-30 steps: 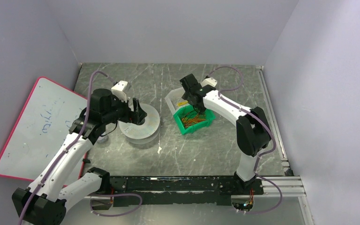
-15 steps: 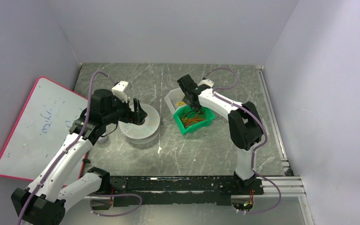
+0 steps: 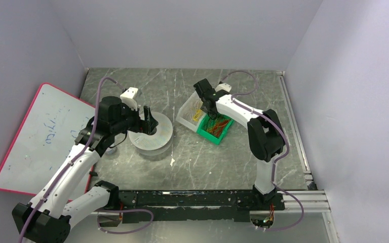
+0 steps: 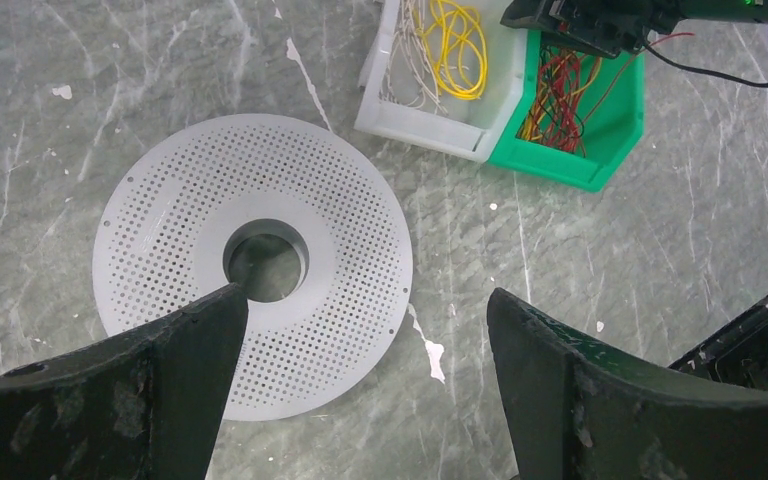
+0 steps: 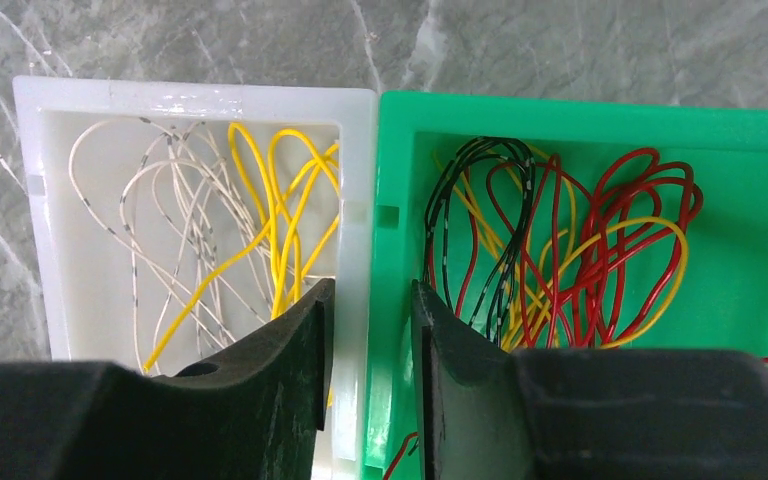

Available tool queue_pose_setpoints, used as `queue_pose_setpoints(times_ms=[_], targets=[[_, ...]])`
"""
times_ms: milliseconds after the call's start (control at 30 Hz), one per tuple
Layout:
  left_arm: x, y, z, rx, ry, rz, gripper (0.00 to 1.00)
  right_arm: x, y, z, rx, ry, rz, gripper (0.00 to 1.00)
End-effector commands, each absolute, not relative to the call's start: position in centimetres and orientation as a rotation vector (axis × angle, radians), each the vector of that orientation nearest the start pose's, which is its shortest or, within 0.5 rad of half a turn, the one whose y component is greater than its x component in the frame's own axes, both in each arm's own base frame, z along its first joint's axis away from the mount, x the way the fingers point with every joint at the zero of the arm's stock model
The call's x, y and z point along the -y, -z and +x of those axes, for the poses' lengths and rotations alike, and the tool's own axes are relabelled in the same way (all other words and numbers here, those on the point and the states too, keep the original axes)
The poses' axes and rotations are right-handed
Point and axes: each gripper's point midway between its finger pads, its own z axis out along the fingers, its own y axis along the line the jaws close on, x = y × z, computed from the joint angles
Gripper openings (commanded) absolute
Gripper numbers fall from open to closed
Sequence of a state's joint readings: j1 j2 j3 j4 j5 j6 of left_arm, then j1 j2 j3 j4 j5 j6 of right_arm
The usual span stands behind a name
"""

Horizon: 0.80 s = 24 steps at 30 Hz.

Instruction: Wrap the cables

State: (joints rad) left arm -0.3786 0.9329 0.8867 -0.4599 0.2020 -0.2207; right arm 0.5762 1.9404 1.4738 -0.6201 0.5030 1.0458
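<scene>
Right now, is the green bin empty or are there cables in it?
Not empty. Red, yellow and black cables lie looped inside the green bin, seen clearly from the right wrist.

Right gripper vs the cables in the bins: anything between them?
Yes. The right gripper straddles the adjoining side walls of the white bin and the green bin, so those walls sit between its jaws. The cables lie to either side, none inside the gap.
</scene>
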Motion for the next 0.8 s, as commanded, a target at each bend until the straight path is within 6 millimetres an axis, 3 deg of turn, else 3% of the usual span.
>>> queue_pose_setpoints(times_ms=[0,67,167,267,467,767], targets=[[15.2,-22.2,26.7,-2.087,0.553,0.29,0.93,-19.3,-10.1,43.6,-2.301,-0.012,0.63,0.05],[15.1,-22.1,26.7,-2.088,0.551,0.289,0.93,-18.6,-10.6,44.3,-2.298,-0.009,0.571,0.0],[15.1,-22.0,26.7,-2.093,0.548,0.288,0.93,-18.5,-11.2,44.8,-2.304,-0.033,0.453,0.0],[15.1,-21.9,26.8,-2.097,0.547,0.29,0.93,-17.1,-11.7,46.3,-2.312,-0.053,0.355,0.0],[15.0,-21.7,26.9,-2.104,0.535,0.284,0.93,-16.1,-10.9,48.1,-2.356,-0.014,0.09,0.0],[15.0,-21.2,27.1,-2.124,0.527,0.28,0.93,-14.9,-9.1,50.2,-2.386,0.081,-0.057,0.0]])
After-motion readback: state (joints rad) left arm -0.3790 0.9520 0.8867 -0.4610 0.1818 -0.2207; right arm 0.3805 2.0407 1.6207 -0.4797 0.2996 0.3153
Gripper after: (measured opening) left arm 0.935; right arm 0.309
